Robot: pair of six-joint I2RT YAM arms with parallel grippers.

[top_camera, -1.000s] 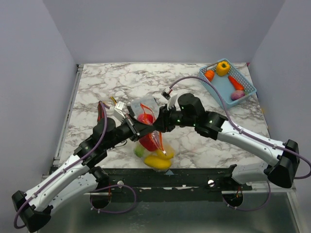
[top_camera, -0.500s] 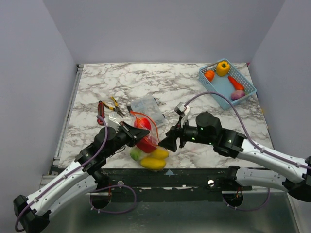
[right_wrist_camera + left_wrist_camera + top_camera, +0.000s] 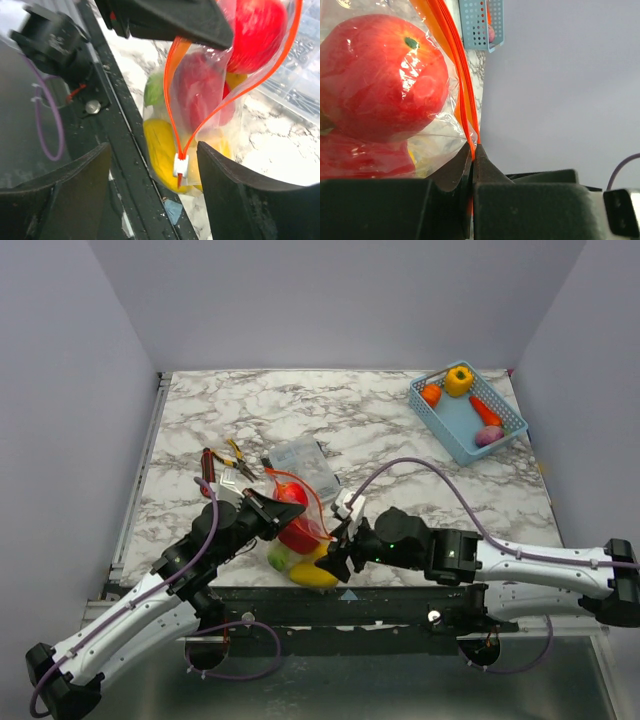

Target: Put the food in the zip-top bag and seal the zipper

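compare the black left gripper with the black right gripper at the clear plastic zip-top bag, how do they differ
Left gripper is shut, pinching the red-orange zipper strip; right gripper is open, holding nothing. The left clamps one side of the strip; the right only frames the small white slider at one end. Both work on the same clear zip-top bag.

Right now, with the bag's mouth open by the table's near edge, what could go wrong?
The left gripper pinches only the zipper; a slip could drop the zip-top bag off the table. The open right gripper could miss the small white slider.
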